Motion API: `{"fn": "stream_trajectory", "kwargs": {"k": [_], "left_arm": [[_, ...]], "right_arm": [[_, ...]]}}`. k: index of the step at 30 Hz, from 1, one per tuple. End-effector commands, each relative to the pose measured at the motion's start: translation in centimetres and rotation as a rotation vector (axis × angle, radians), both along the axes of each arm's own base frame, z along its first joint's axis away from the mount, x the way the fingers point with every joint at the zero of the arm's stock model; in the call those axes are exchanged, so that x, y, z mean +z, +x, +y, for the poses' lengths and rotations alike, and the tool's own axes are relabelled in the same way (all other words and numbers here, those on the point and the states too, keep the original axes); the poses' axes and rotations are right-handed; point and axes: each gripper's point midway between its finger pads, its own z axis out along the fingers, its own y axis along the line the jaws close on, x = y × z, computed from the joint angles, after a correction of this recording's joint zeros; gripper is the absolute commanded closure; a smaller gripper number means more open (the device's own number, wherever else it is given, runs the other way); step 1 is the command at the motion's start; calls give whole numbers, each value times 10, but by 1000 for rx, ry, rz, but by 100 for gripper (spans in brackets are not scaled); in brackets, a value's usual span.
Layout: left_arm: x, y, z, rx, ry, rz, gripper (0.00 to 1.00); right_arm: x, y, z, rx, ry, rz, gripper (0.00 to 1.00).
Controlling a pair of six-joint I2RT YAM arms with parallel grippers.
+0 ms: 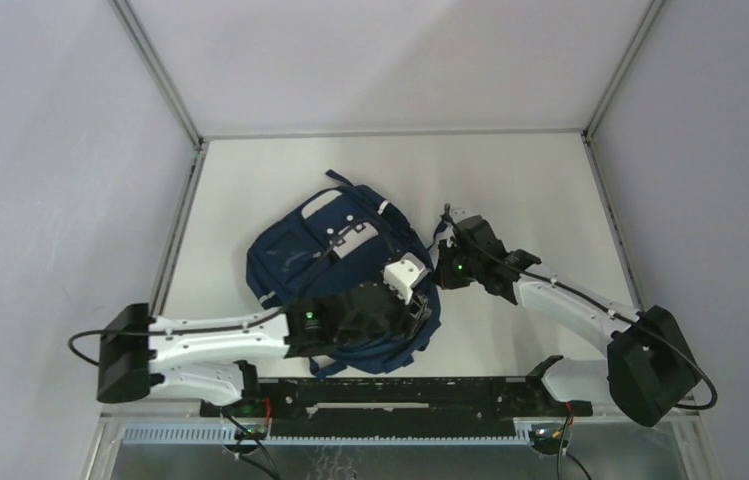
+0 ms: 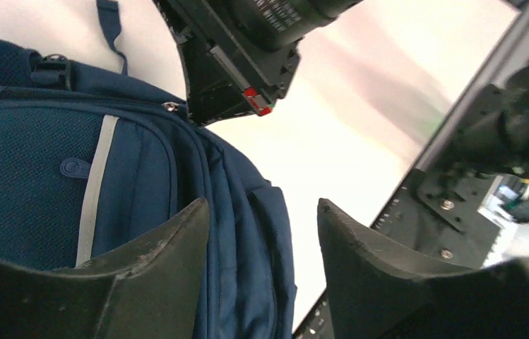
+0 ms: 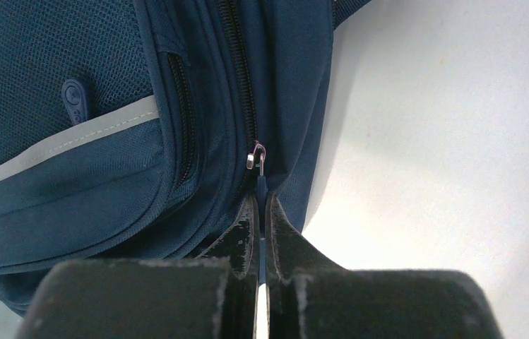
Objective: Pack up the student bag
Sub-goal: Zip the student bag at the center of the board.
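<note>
The student bag [image 1: 305, 255], navy blue with a pale stripe, lies in the middle of the white table [image 1: 520, 190]. My left gripper [image 1: 415, 312] is over its near right corner. In the left wrist view the left gripper [image 2: 263, 205] stands open; a fold of the bag's side [image 2: 247, 247] hangs between the fingers, close to the left one and unclamped. My right gripper [image 1: 442, 262] is at the bag's right edge. In the right wrist view the right gripper [image 3: 261, 200] is shut on the blue zipper pull [image 3: 262, 185] below the metal slider [image 3: 253, 159].
A black rail [image 1: 400, 392] with both arm bases runs along the near table edge and shows again at the right of the left wrist view [image 2: 452, 205]. The left arm's wrist [image 2: 240, 63] hangs close above the bag. Pale walls enclose the table on three sides.
</note>
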Motion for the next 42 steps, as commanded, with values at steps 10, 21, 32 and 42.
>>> {"fn": "stream_trajectory", "kwargs": {"k": [10,21,32,42], "left_arm": [[-40,48,-10,292,167,-8,30],[-48,82,7,498,317,-81,53],[-62,84,-8,428,296,-55,95],[-40,32,0,135,105,31,100]], "right_arm": [[28,9,-5,-14,58,-80,100],[32,6,-8,-20,91,-64,100],[33,8,-9,-17,113,-62,100],[37,9,-8,1,122,-78,100]]}}
